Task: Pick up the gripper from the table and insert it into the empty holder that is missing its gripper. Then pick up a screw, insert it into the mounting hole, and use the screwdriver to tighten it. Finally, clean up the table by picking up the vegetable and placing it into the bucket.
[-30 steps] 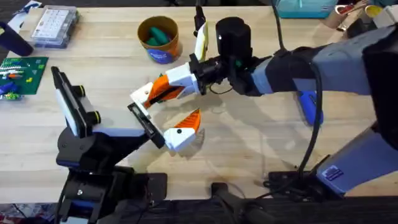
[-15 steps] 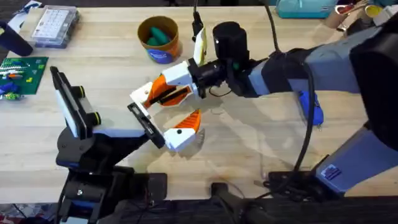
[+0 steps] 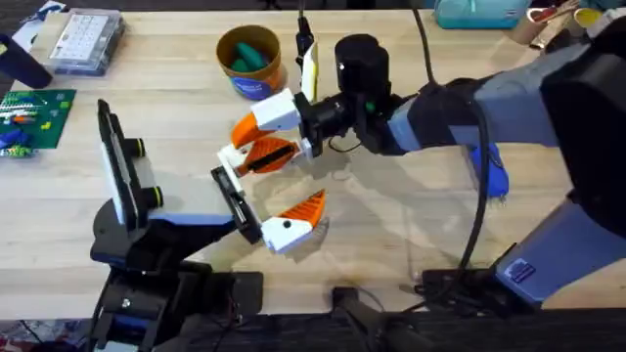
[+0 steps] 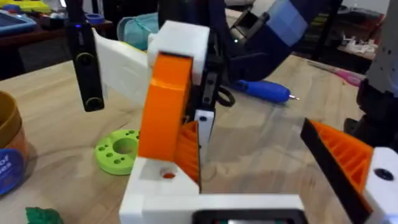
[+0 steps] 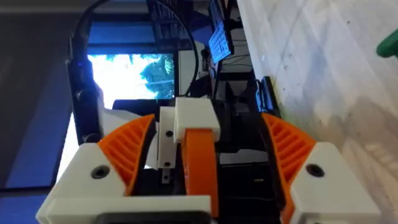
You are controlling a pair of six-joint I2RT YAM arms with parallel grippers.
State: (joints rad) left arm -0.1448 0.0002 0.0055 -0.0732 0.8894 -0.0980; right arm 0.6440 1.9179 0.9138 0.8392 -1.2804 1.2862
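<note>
The loose gripper finger (image 4: 165,115) is a white block with an orange ribbed pad down one face. It stands upright at the far end of the left gripper's (image 3: 266,191) black rail, near the middle of the surface. A small round hole shows in the white base just below it. The left gripper's other finger (image 4: 348,162), the same white and orange, sits at the near end of the rail, so the two are wide apart with bare wood between them. The right gripper (image 3: 256,144) reaches in from the right. Its fingers are apart, one on either side of the loose finger, and the right wrist view shows a dark gap on at least one side. The screwdriver (image 4: 264,90), bright blue with a short metal tip, lies flat to the right, partly under the right arm in the overhead view. The bucket (image 3: 252,86), yellow-orange with a blue label band, stands far of centre with a green vegetable (image 3: 249,56) inside it. A green disc with holes (image 4: 121,149) lies near the bucket. The surface (image 3: 391,225) is pale wood. At its far left sit a clear compartment box (image 3: 86,39) and a green circuit board (image 3: 34,112), and a teal box (image 3: 479,12) sits at the far right. A lit screen (image 5: 134,74) glows in the room behind.
</note>
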